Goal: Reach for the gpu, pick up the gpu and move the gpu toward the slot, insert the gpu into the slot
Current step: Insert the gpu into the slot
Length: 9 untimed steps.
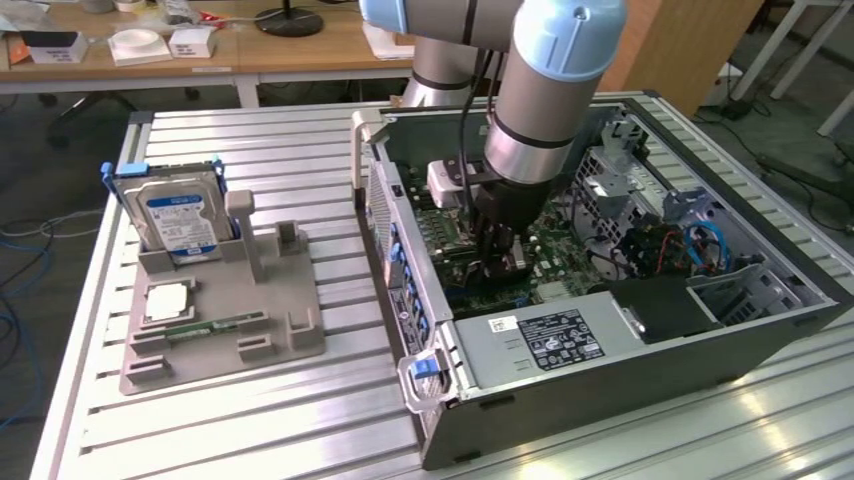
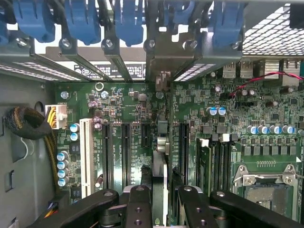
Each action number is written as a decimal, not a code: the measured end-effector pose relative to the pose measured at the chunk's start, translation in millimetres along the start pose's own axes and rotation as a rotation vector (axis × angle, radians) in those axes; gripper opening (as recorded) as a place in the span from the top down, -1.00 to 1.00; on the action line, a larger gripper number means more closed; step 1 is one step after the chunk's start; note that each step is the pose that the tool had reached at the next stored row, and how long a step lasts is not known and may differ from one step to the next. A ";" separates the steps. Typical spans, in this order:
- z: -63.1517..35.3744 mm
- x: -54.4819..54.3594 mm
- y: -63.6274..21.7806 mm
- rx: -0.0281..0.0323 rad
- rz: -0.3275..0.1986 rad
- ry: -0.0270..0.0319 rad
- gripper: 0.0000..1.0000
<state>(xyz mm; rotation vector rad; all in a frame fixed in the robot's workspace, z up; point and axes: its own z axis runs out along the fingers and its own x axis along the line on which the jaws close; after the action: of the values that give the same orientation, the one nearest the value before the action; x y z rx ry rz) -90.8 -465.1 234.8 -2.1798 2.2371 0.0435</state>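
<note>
My gripper (image 1: 497,262) is down inside the open computer case (image 1: 441,400), just above the green motherboard (image 1: 567,280). In the wrist view the gpu (image 2: 160,156) is seen edge-on as a thin dark card running away from the gripper (image 2: 160,192). The black fingers (image 2: 141,194) press on both of its sides. Its pale metal bracket (image 2: 159,59) stands upright at the case's rear wall, between the blue latches (image 2: 127,19). The card's lower edge lies along a black expansion slot, between the slots (image 2: 124,152) on either side; how deep it sits I cannot tell.
Outside the case, at the exterior view's left, a grey fixture (image 1: 287,345) holds a silver hard drive with a blue label (image 1: 180,215), a processor chip (image 1: 171,300) and a green memory stick (image 1: 220,325). The power supply (image 1: 547,340), cable bundles (image 2: 28,123) and the processor socket (image 2: 266,190) crowd the case.
</note>
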 end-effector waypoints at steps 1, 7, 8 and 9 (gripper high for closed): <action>0.0 0.0 0.0 0.0000 0.000 -0.0001 0.47; 0.1 0.0 0.0 0.0000 0.000 -0.0001 0.47; 0.1 0.0 0.0 0.0001 0.000 -0.0002 0.47; 0.1 0.0 0.0 0.0001 0.000 -0.0003 0.47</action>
<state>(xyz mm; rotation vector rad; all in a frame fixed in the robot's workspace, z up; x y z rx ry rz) -90.7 -465.1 234.7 -2.1796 2.2369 0.0436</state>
